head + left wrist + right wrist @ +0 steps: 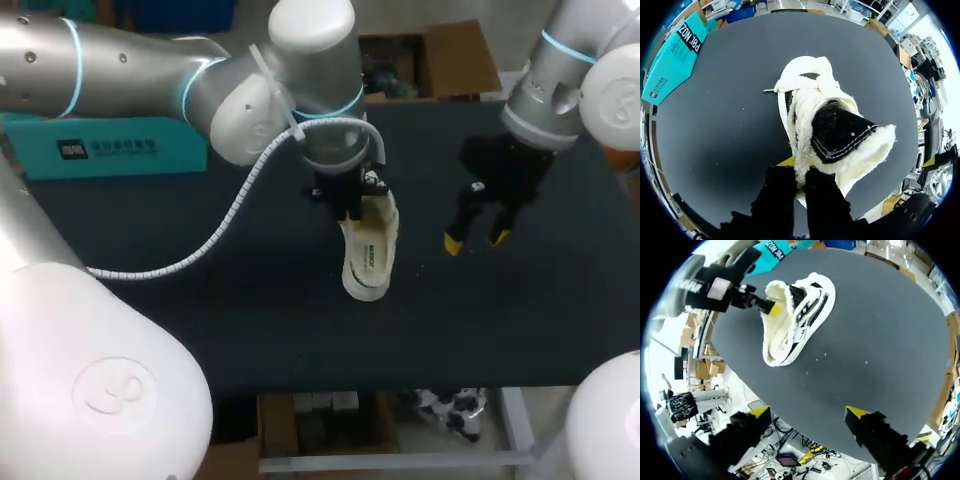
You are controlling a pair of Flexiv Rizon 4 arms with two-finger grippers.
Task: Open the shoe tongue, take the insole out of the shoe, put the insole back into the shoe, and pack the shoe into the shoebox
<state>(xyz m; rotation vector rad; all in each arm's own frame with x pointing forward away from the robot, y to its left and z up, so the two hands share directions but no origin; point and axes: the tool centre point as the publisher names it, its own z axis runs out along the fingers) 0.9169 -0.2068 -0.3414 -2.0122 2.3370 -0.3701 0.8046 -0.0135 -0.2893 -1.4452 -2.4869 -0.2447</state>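
A cream shoe (371,252) with fleecy lining lies on the black table (250,320), toe towards the back edge. My left gripper (350,206) stands over its opening. In the left wrist view that gripper (801,171) is shut on the fleecy edge of the black shoe tongue (839,133), which is raised. The right wrist view shows the shoe (797,320) ahead, with the left gripper (771,307) at its opening. My right gripper (476,240) hangs open to the right of the shoe, its fingers (760,413) holding nothing. The teal shoebox (110,146) stands at the back left.
A white coiled cable (222,228) hangs from my left arm above the table's left half. Bare black table (880,340) lies between the shoe and my right gripper, and also in front of the shoe.
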